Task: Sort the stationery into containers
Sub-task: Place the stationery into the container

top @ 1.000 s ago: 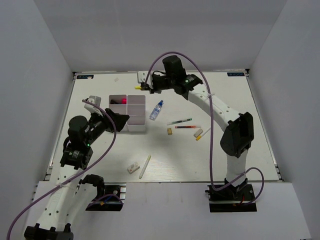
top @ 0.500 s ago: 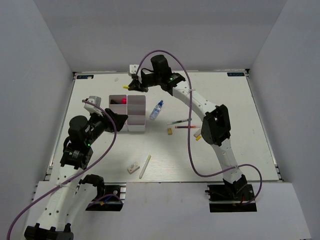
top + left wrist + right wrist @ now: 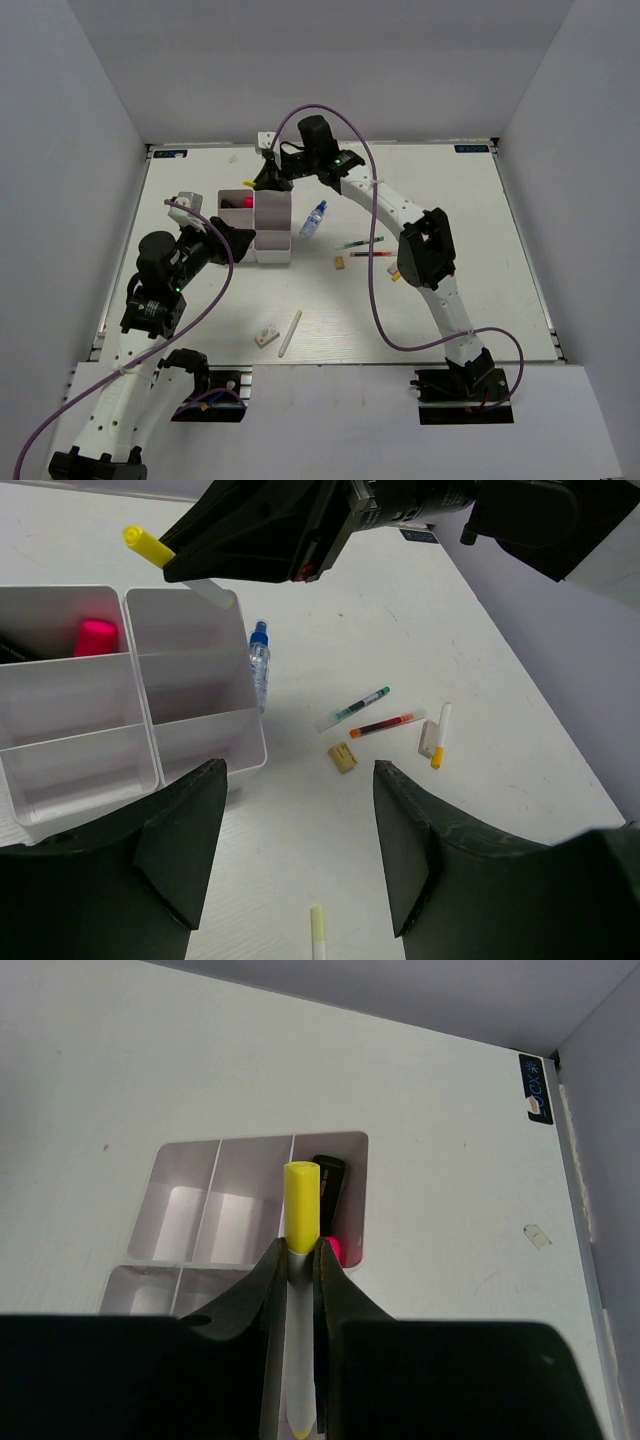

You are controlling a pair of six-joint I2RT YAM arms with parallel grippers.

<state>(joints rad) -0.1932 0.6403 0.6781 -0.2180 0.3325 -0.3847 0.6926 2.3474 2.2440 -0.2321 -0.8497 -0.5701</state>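
Observation:
A white marker with a yellow cap [image 3: 301, 1205] is clamped in my right gripper [image 3: 300, 1260], which is shut on it above the back cells of the white divided container [image 3: 256, 226]. The left wrist view shows that marker's yellow end [image 3: 148, 547] poking out over the container's wall [image 3: 200, 745]. A pink item [image 3: 246, 202] lies in a back cell. My left gripper [image 3: 300, 780] hangs open and empty just in front of the container. A green pen [image 3: 358, 243], a red pen [image 3: 375, 254], another marker [image 3: 405, 268] and a tiny yellow piece [image 3: 340, 263] lie to the right.
A small blue-capped bottle [image 3: 313, 220] lies right of the container. A white stick [image 3: 290, 332] and a small white block [image 3: 266, 335] rest near the front edge. A black item [image 3: 328, 1185] sits beside the pink one in its cell.
The right arm has swung left with the yellow-capped marker, from the table's back centre to above the container's back cells. The left arm has stayed still.

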